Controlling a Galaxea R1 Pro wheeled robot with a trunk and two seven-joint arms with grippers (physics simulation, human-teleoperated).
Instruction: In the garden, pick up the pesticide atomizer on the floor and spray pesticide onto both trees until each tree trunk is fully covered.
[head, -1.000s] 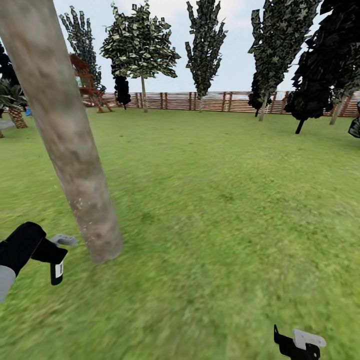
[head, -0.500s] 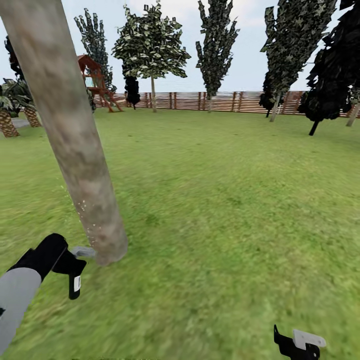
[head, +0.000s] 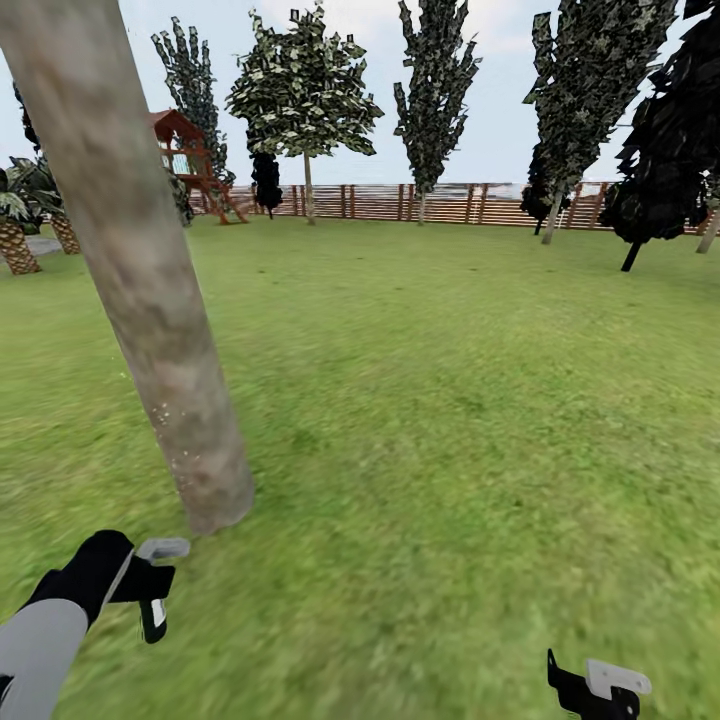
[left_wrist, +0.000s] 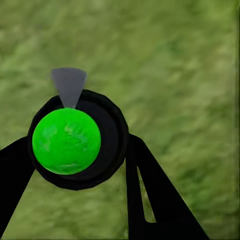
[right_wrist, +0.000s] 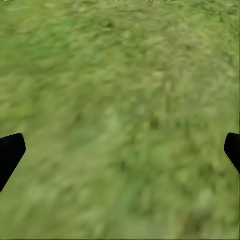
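Pesticide atomizer (head: 152, 618) is pinched across its body by the left gripper (head: 150, 580), held low over the grass (head: 430, 420) near the foot of the tree trunk (head: 150, 300). It is judged light, rigid and smooth-sided, so a mid-body grip suits. The right gripper (head: 598, 688) is spread, holding nothing.

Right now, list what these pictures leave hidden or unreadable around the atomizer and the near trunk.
- Tree trunk: crown cut off by the head view's top edge; far side hidden by the trunk itself.
- Pesticide atomizer: label too small to read in the head view; left gripper covers part of its body.
- Right gripper: cut off by the head view's bottom edge.
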